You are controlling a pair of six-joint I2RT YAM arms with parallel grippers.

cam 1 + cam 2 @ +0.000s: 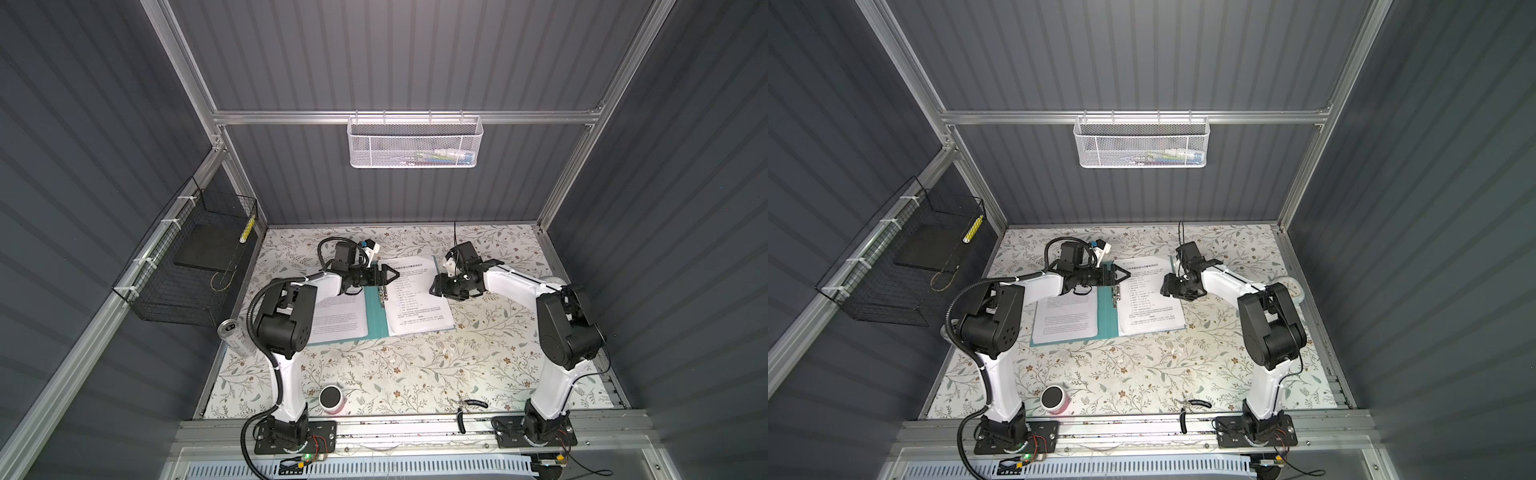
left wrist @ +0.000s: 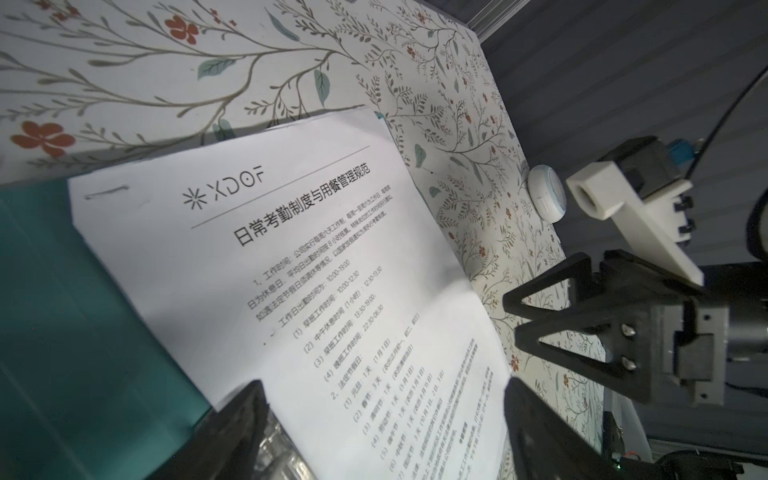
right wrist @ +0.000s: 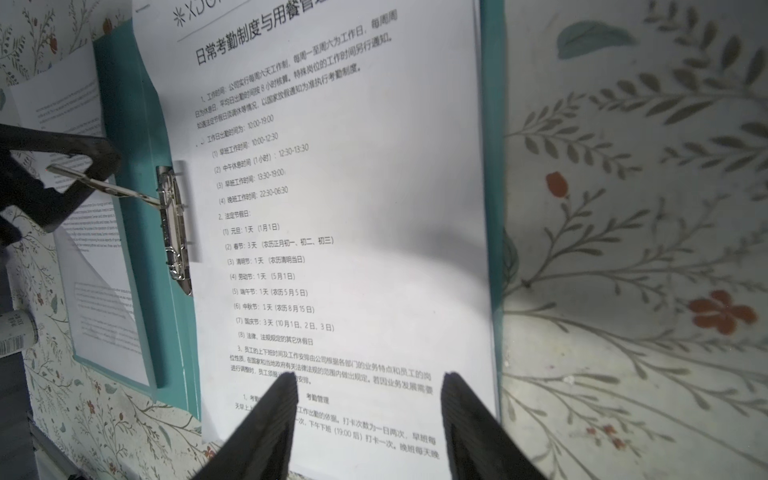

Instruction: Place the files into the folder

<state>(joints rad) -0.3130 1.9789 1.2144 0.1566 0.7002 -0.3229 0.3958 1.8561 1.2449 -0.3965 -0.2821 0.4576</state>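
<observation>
The teal folder [image 1: 376, 320] [image 1: 1106, 320] lies open on the floral table. One of the files [image 1: 415, 303] [image 3: 353, 228], a white printed sheet, rests on its right half. More sheets [image 1: 338, 316] [image 3: 95, 291] sit on its left half. A metal clip [image 3: 176, 232] runs along the spine with its lever [image 3: 116, 189] raised. My left gripper [image 1: 392, 277] [image 2: 382, 386] is wide open at the spine's far end, and the lever is beside one of its fingers. My right gripper [image 1: 436, 286] [image 3: 368, 378] hovers open over the right sheet's edge, holding nothing.
A silver can [image 1: 235, 334] lies left of the folder. A white cup with a dark top [image 1: 331, 399] stands near the front. A round white device [image 2: 546, 197] sits at the table's right edge. A black wire basket [image 1: 187, 266] hangs on the left wall, a white mesh basket [image 1: 415, 141] on the back.
</observation>
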